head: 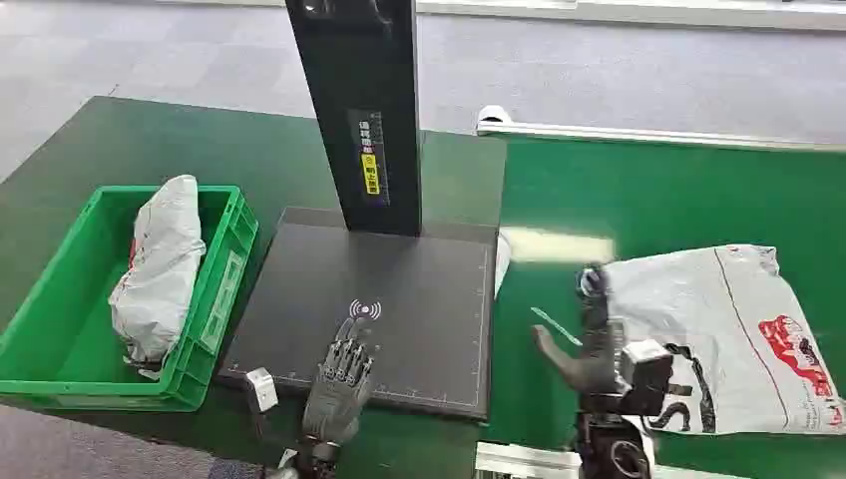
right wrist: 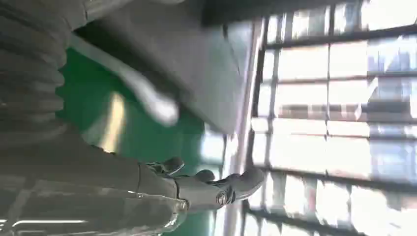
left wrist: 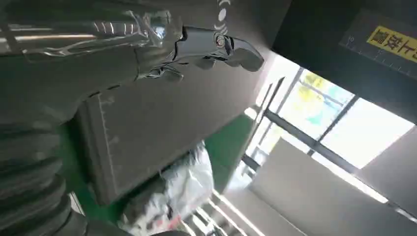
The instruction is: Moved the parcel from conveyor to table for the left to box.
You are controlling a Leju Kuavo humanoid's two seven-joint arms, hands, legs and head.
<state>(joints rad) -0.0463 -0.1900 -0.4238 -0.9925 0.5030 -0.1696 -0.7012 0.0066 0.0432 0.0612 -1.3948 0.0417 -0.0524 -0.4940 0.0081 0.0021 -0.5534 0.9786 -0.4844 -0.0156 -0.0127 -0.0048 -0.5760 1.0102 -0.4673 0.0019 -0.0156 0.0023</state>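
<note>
**Parcel flat on conveyor**

Left robot hand [head: 339, 374] over dark scanner pad [head: 399, 299], fingers spread, holding nothing. Right robot hand [head: 589, 339] released, just beside parcel [head: 728, 334]: crumpled white poly bag, red-black print, on green conveyor [head: 678, 200]. Another bagged parcel [head: 160, 264] in green crate [head: 60, 339].

A dark scanner platform [head: 399, 289] with a wireless symbol lies flat, with a black upright post [head: 359, 110] rising from its back edge and bearing a yellow label [head: 370, 165]. Grey floor [head: 619, 70] stretches behind, and bright windows [right wrist: 334, 98] show beyond.
</note>
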